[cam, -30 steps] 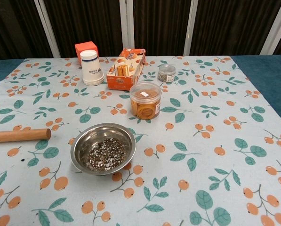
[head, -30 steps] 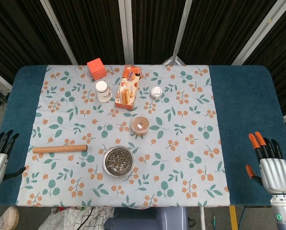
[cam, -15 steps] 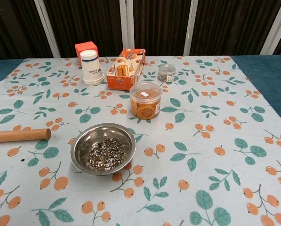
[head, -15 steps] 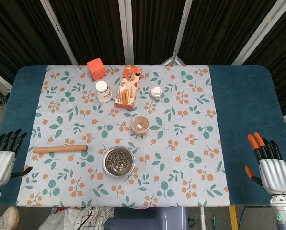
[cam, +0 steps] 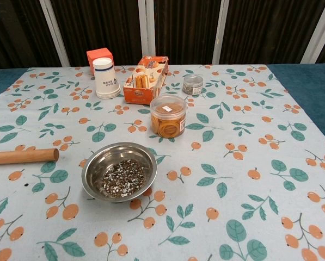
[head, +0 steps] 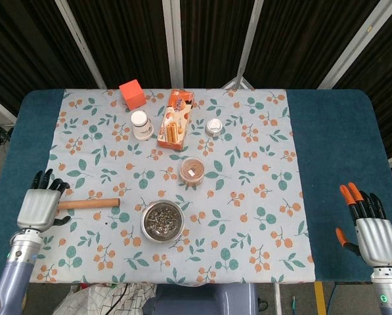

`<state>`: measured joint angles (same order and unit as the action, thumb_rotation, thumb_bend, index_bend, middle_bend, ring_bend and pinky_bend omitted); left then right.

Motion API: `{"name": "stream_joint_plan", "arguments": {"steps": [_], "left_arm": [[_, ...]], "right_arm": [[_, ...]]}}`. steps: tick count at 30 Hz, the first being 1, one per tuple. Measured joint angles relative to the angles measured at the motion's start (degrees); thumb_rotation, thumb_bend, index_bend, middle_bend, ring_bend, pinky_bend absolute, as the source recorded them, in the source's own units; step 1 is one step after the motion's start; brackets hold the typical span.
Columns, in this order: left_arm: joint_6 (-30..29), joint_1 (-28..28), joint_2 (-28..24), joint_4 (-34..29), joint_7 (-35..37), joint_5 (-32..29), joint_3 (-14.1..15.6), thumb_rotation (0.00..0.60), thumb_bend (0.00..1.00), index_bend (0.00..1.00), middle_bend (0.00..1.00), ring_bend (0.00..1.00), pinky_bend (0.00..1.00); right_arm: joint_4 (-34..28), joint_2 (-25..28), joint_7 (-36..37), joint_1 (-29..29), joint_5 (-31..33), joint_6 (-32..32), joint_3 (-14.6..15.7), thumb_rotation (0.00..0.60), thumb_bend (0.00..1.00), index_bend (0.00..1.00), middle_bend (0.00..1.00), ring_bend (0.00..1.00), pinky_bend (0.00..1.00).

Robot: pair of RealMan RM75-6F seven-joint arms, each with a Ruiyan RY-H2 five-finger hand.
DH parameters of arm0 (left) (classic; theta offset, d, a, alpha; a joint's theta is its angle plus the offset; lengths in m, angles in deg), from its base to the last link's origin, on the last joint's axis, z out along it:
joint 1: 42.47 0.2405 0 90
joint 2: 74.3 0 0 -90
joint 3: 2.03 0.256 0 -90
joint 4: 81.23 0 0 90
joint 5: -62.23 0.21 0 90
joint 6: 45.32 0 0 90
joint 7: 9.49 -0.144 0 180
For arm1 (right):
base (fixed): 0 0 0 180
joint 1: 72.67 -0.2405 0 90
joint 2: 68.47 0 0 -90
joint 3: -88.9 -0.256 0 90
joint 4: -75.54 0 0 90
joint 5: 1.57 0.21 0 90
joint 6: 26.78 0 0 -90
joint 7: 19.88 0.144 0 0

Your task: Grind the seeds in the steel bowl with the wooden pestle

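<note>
A steel bowl (head: 162, 221) (cam: 119, 172) with dark and pale seeds in it stands near the table's front middle. Left of it the wooden pestle (head: 92, 204) (cam: 22, 156) lies flat, pointing left to right. In the head view my left hand (head: 39, 207) hovers over the pestle's left end, fingers apart, holding nothing. My right hand (head: 371, 231) stays off the cloth at the front right, above the blue table edge, fingers spread and empty. The chest view shows neither hand.
Behind the bowl stands a clear jar of orange slices (head: 192, 170) (cam: 168, 116). Further back are a white paper cup (head: 141, 125), an open snack box (head: 174, 119), a small jar (head: 214, 126) and an orange cube (head: 132, 94). The floral cloth (head: 261, 197) covers the table's middle.
My left hand has moved right, from the table's left edge to above the pestle's left end. The right hand, pestle and bowl have stayed still.
</note>
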<state>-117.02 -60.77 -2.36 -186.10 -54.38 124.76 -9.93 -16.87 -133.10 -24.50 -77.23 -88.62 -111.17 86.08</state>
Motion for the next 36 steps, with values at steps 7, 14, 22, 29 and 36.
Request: {"name": "stream_joint_plan", "arguments": {"steps": [7, 14, 22, 29, 36], "left_arm": [[2.3, -6.2, 10.5, 5.5, -6.1, -9.8, -1.7, 0.600, 0.29, 0.33, 0.29, 0.00, 0.02], [2.8, -9.1, 15.2, 8.4, -7.2, -11.8, -1.5, 0.600, 0.35, 0.36, 0.32, 0.01, 0.02], [1.9, -10.6, 17.4, 10.2, -8.0, -13.2, -1.3, 0.600, 0.37, 0.38, 0.33, 0.02, 0.02], [2.6, -11.9, 18.8, 12.1, -8.4, -14.4, -0.9, 0.600, 0.40, 0.38, 0.33, 0.02, 0.02], [3.2, -13.2, 20.4, 13.3, -9.1, -15.3, 0.1, 0.600, 0.53, 0.39, 0.33, 0.02, 0.02]], "right_arm": [[-0.2, 0.3, 0.6, -0.1, 0.3, 0.5, 0.0, 0.600, 0.37, 0.00, 0.00, 0.00, 0.00], [-0.2, 0.3, 0.6, -0.1, 0.3, 0.6, 0.0, 0.600, 0.37, 0.00, 0.00, 0.00, 0.00], [-0.4, 0.3, 0.7, 0.0, 0.3, 0.4, 0.1, 0.600, 0.37, 0.00, 0.00, 0.00, 0.00], [-0.5, 0.3, 0.9, 0.1, 0.4, 0.5, 0.2, 0.600, 0.37, 0.00, 0.00, 0.00, 0.00], [-0.6, 0.4, 1.3, 0.0, 0.7, 0.7, 0.1, 0.600, 0.37, 0.00, 0.00, 0.00, 0.00]]}}
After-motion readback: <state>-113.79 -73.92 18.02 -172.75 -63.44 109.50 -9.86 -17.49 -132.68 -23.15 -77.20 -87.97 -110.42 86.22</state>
